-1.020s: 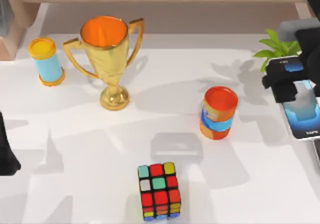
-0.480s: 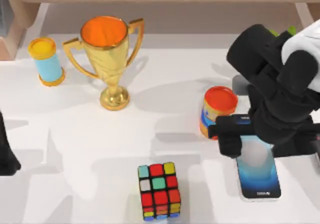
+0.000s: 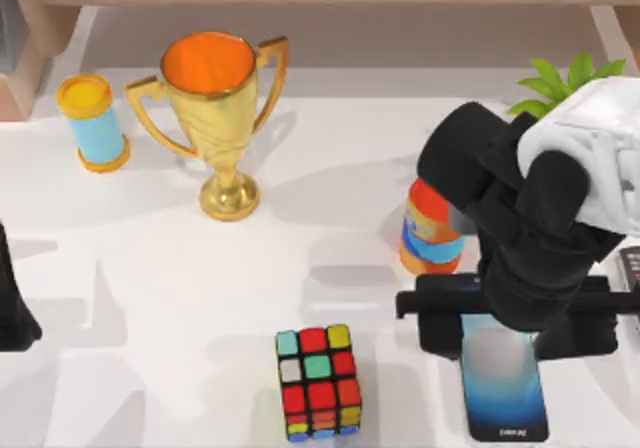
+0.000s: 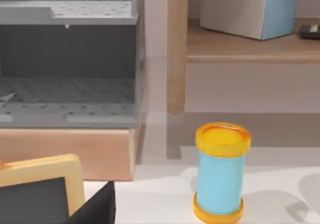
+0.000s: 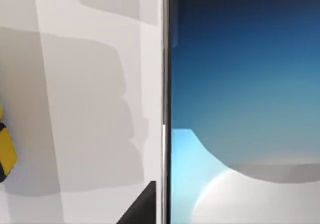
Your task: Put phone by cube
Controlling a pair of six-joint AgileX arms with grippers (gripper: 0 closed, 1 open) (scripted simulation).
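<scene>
White table [image 3: 150, 298], wooden shelf [image 4: 250, 46] behind

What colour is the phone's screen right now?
The phone screen shades from grey to bright blue inside a black edge, clearest in the top view.

The right arm [image 3: 540, 228] hides the phone's [image 3: 503, 393] upper end and part of the orange can [image 3: 428, 238]; its fingers can be made out.
</scene>
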